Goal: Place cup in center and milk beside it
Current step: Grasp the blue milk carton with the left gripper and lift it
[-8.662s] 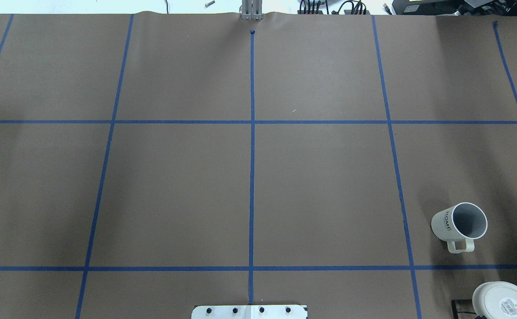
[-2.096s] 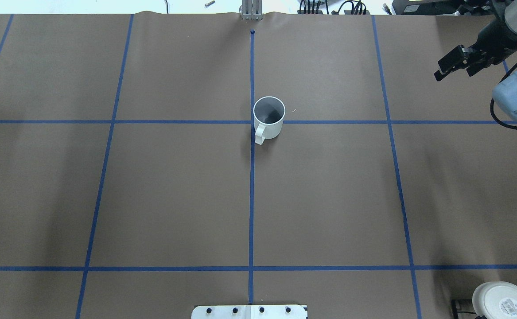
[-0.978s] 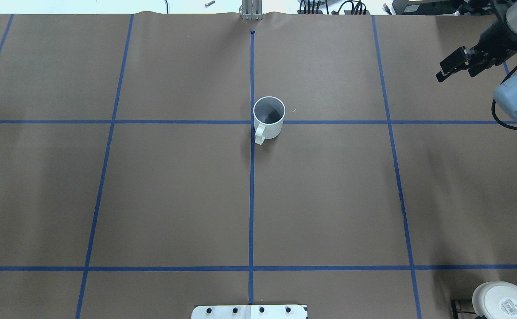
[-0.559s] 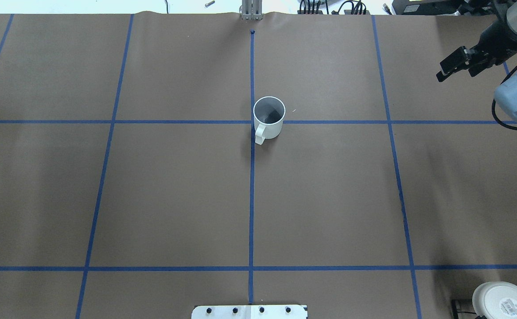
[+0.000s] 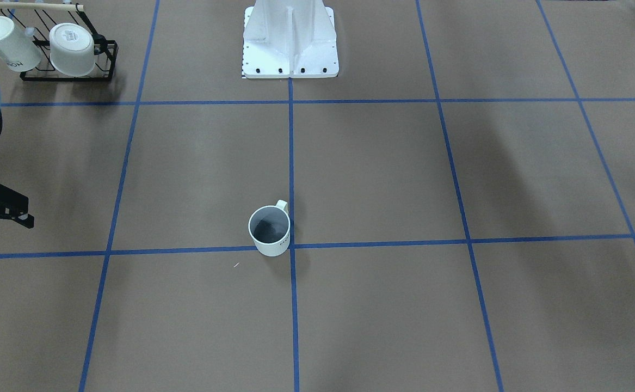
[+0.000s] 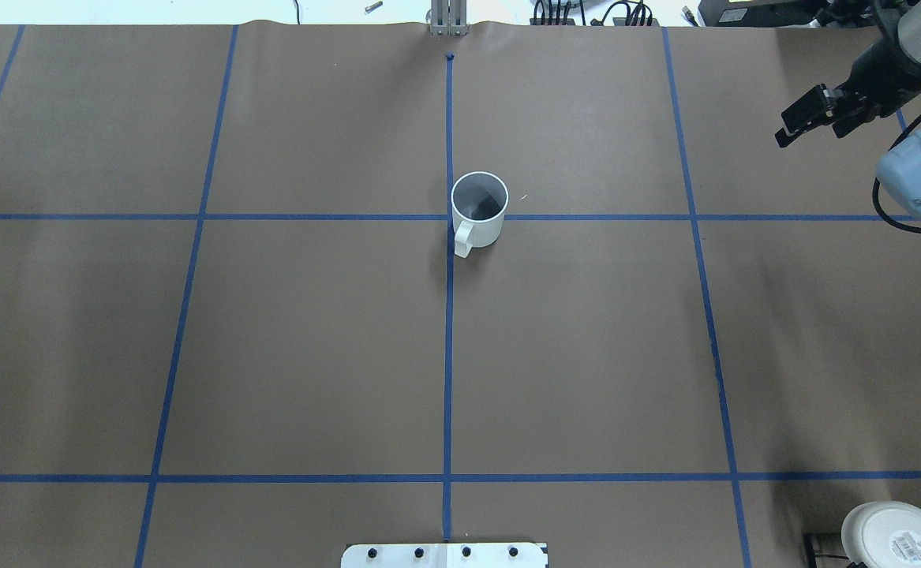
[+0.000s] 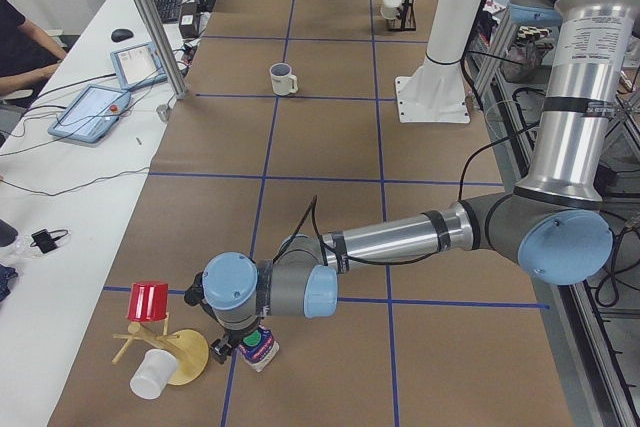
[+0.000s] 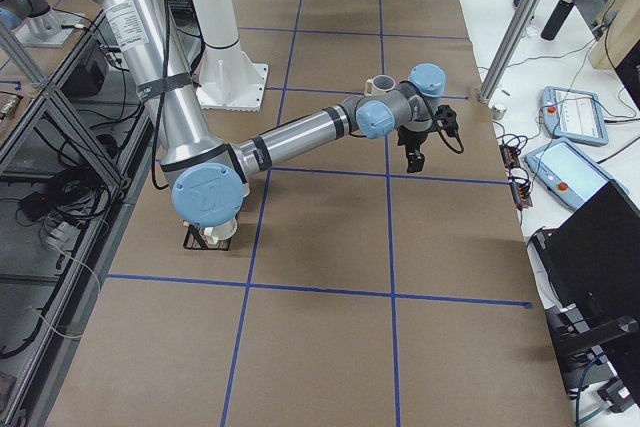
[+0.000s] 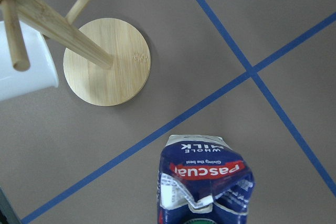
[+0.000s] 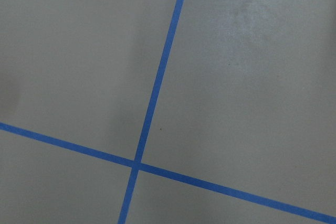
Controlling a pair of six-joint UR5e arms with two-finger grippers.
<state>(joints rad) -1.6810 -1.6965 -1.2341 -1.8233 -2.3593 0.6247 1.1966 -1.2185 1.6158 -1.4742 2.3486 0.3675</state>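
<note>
The cup (image 6: 477,209) is a white mug with a dark grey inside. It stands upright at the table's centre by the blue tape crossing and also shows in the front view (image 5: 269,231). My right gripper (image 6: 785,128) hovers far to the cup's right, looks open and holds nothing. It sits at the left edge of the front view (image 5: 1,226). The milk (image 9: 205,182), a navy-blue carton with a red "Pascual" label, stands at the table's left end (image 7: 260,349). My left gripper (image 7: 240,339) is right at the carton. It is open.
A wooden mug tree (image 7: 170,347) with a red cup (image 7: 148,300) and a white cup (image 7: 150,377) stands close beside the milk; its round base (image 9: 106,61) shows in the left wrist view. A black rack (image 5: 67,49) holds two other white mugs. The robot's base plate (image 5: 290,54) stands at mid-table.
The cup went from the right front square to the table's centre between the two earliest frames. Over the last two seconds the right gripper has barely shifted and the cup has stayed still.
</note>
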